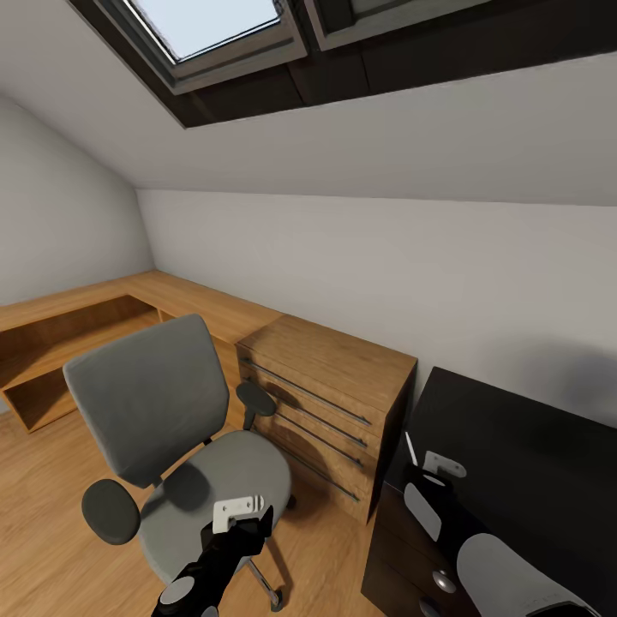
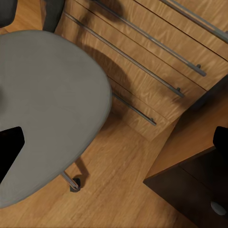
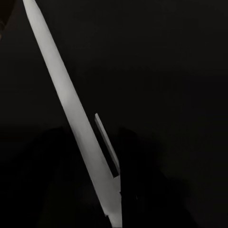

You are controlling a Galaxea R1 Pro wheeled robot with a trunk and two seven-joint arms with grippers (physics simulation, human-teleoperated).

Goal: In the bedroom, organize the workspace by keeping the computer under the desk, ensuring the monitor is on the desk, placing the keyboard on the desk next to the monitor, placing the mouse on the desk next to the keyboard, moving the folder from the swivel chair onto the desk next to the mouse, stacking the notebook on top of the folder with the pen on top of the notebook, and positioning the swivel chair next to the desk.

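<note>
I see the large glossy black desk [image 1: 514, 446] at my right, the light wooden dresser [image 1: 330, 403] beside it, and the grey padded swivel chair [image 1: 171, 428] left of that, its seat bare. My left gripper [image 1: 244, 523] hovers over the seat; I cannot tell how its jaws stand. My right gripper [image 1: 428, 473] is pinched on the thin white-silver pen [image 3: 71, 114], which sticks up from the jaws above the desk's near corner. Wherever the notebook lies, I judge the right arm nearer.

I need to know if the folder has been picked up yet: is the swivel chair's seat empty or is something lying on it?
Empty. The head view and the left wrist view show the swivel chair with a bare grey seat, nothing lying on it.
</note>
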